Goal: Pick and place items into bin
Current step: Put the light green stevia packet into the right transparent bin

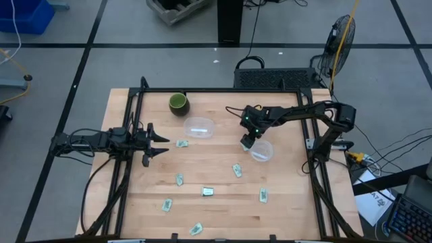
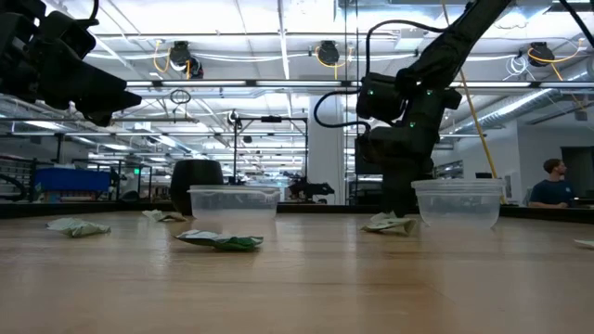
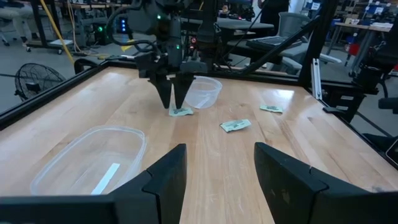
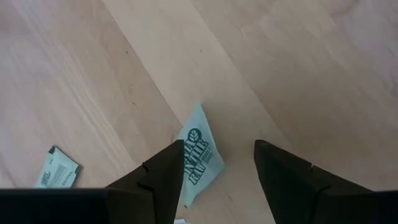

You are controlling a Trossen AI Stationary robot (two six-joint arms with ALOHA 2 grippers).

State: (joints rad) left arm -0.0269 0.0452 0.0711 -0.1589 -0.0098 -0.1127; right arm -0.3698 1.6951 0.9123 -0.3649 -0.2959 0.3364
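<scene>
Several small pale green and white packets lie flat on the wooden table, among them one (image 1: 182,143) near my left gripper and others (image 1: 237,170) (image 1: 208,192). My right gripper (image 4: 217,168) is open and points down over one packet (image 4: 198,158) beside the round clear container (image 1: 261,150). Its fingers stand on either side of that packet (image 3: 181,112), low over the wood. My left gripper (image 1: 162,143) is open and waits level above the table's left part. An oval clear container (image 1: 200,127) stands farther back. My right gripper comes at the packet from above, pointing down, one finger (image 4: 161,180) over the packet's edge (image 4: 186,171) and the other beside it. The packet lies flat on the table. Whether the fingers touch it, I cannot tell.
A dark green cup (image 1: 178,102) stands near the far edge. A black frame (image 1: 128,121) runs along the table's sides. Another packet (image 4: 57,169) lies close to the right gripper. The oval container (image 3: 93,155) holds a white strip. A person (image 2: 554,183) sits in the room beyond.
</scene>
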